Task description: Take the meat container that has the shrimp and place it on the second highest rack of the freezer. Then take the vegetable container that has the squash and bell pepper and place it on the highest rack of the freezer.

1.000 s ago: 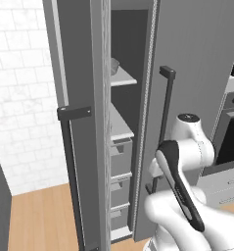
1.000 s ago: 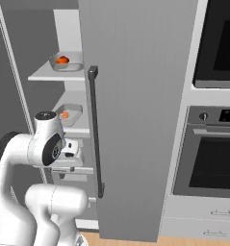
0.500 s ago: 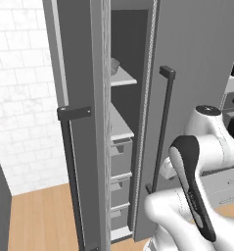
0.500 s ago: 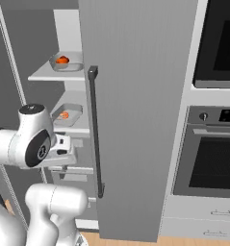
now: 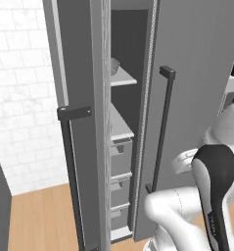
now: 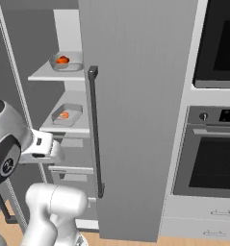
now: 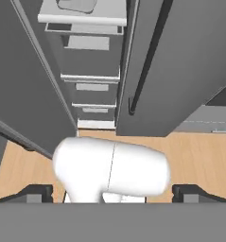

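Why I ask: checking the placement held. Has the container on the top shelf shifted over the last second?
No. In the right base view the container sits at the same spot on the highest rack, left of the door handle.

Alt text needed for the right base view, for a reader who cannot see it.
A tall grey freezer stands open, showing two pale inner shelves, each bearing a shallow grey tray: one with something round and orange above, one with a small orange-red item below. A black-fronted oven tower stands at right.

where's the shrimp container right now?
In the right base view the shrimp container sits on the lower of the two freezer shelves, left of the door's dark handle and below the other container.
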